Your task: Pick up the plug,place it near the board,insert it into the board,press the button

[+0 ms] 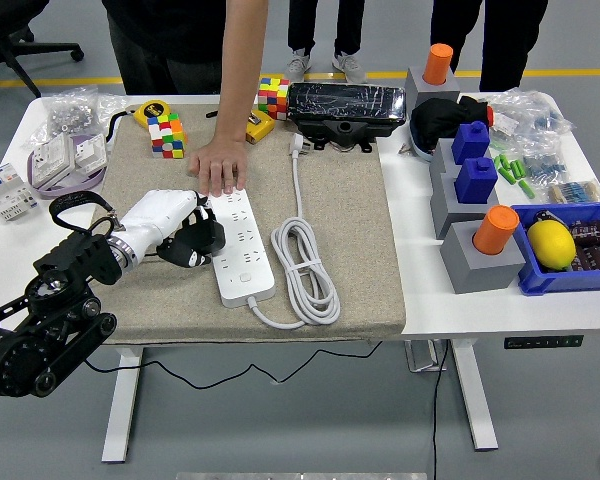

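The robot's white left hand (165, 215) curls its fingers (192, 212) around the black plug (193, 243), just left of the white power strip (239, 245) a person's hand (218, 166) steadies; prongs should be squared over a socket before pressing down.

The plug (193, 243) seems mostly hidden by the left hand (170, 222).

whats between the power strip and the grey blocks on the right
In the head view, the coiled white cable lies right of the power strip; bare mat, then bare table, reaches the grey blocks.
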You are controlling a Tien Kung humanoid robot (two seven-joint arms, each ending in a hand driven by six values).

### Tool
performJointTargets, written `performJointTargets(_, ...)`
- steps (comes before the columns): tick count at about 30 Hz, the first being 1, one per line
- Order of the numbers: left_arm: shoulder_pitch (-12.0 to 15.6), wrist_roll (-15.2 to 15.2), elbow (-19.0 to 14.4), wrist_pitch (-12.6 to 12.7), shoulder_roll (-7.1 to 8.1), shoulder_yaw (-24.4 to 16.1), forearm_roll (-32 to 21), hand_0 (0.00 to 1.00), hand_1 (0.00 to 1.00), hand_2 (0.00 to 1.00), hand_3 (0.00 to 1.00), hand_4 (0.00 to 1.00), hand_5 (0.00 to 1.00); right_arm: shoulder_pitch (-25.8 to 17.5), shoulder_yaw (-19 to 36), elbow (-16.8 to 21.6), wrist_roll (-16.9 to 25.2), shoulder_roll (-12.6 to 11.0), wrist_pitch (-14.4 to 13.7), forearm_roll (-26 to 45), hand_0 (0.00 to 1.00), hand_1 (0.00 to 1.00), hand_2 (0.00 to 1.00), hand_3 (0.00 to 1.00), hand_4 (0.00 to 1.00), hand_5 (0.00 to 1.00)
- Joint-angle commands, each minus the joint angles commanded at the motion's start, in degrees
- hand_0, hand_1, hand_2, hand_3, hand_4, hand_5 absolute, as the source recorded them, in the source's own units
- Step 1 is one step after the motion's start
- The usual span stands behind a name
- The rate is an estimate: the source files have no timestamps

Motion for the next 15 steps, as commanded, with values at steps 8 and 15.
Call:
performJointTargets(8,-0.85,-0.01,0.34,-0.24,0.18,0.77,-0.27,0.223,0.266,0.376,0.505,0.806,0.002,0.19,0.02,0.00,0.03,-0.08,-0.02,0.05,0.804,0.751,0.747,0.788,0.998,0.998)
performJointTargets(15,-1.27,-0.05,0.59,-0.32,0.49,1.89,-0.64,0.224,0.268,0.377,0.506,0.803,0.002,0.27,0.06,0.00,0.06,-0.15,-0.03,0.08,0.804,0.751,0.746,0.788,0.998,0.998)
